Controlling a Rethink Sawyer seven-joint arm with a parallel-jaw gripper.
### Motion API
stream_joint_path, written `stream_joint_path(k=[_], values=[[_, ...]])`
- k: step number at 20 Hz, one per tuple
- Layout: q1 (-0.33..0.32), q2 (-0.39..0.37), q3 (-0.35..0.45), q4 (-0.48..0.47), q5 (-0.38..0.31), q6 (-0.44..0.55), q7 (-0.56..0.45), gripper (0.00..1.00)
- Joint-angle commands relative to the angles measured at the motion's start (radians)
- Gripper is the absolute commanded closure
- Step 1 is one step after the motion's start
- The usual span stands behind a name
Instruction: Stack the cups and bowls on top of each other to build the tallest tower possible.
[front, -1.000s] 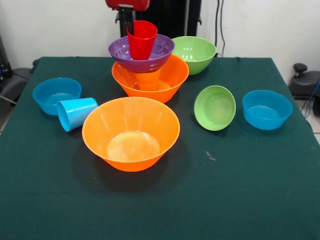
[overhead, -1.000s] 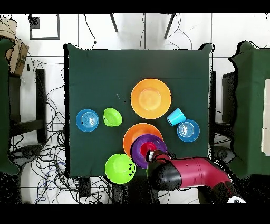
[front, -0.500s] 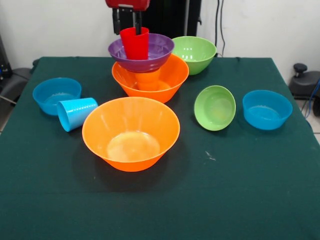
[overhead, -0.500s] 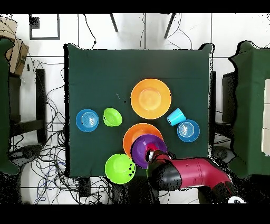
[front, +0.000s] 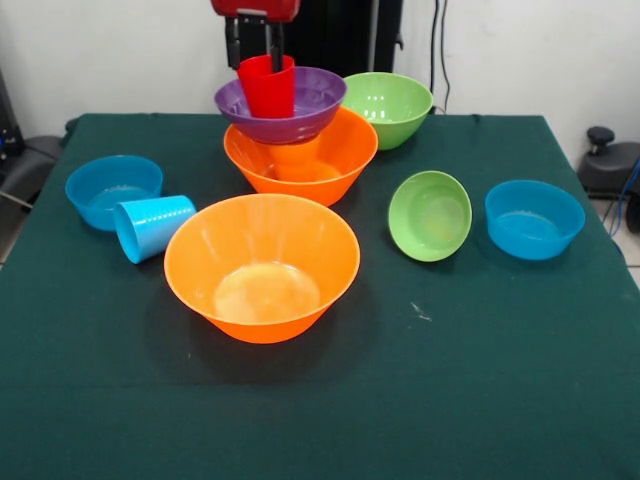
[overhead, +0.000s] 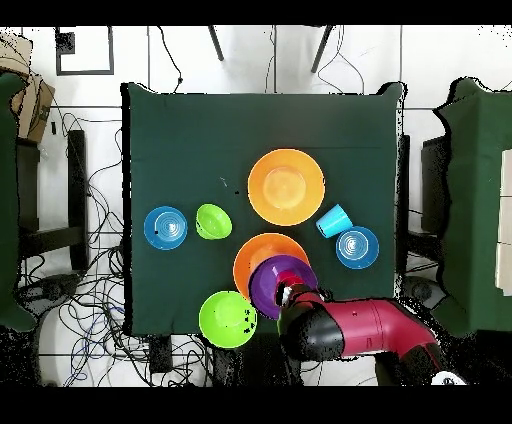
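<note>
The claw (front: 259, 48) is open at the rim of the red cup (front: 267, 87), which stands in the purple bowl (front: 300, 112) directly below.

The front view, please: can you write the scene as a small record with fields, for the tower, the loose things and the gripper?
tower: large orange bowl, orange cup in it, purple bowl on the cup, red cup upright in the purple bowl
gripper: gripper right above the red cup, one of its fingers at the rim; it is open
loose large bowls: orange, green
loose small bowls: green, tilted; blue; blue
light blue cup: lying on its side
</note>
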Motion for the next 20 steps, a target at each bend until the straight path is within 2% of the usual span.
stream_joint_path(k=[1, 6, 12, 20], values=[[0.033, 0.039, 0.005, 0.0, -0.07, -0.068, 0.002, 0.0], [0.019, 0.007, 0.025, 0.025, -0.044, -0.053, -0.009, 0.0], [0.033, 0.018, 0.015, 0.018, -0.049, -0.061, 0.005, 0.0], [-0.005, -0.062, 0.072, 0.067, 0.026, -0.016, -0.035, 0.0]])
